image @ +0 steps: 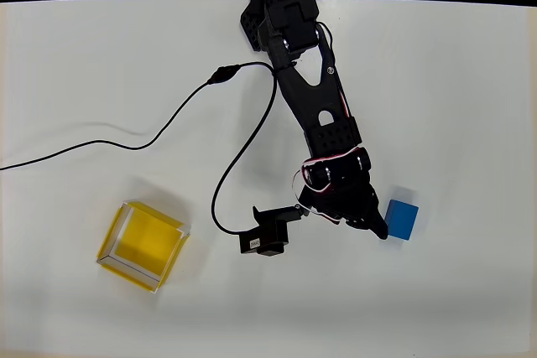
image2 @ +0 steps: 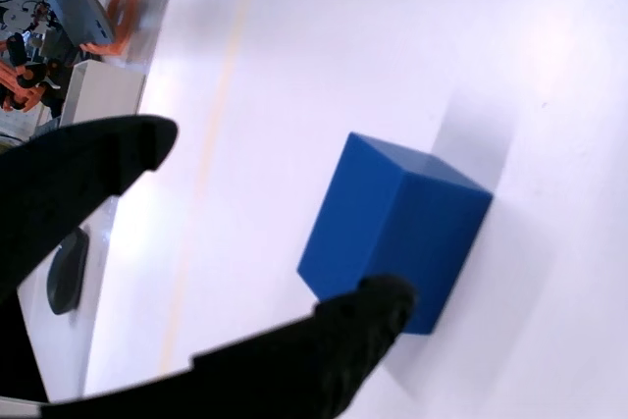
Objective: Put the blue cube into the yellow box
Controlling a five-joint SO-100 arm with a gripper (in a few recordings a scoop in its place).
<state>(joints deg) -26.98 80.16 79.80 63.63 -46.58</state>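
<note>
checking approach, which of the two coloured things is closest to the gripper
The blue cube, right beside the open gripper; the yellow box sits far left in the overhead view.

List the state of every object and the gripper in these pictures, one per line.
blue cube: resting on the table, outside the box, not lifted; one gripper finger is right beside it.
yellow box: open-topped, empty, upright on the table, far from the cube.
gripper: open, one finger at the cube's near edge, nothing held.
black cable: lying slack across the table.
table: white, bearing everything.
</note>
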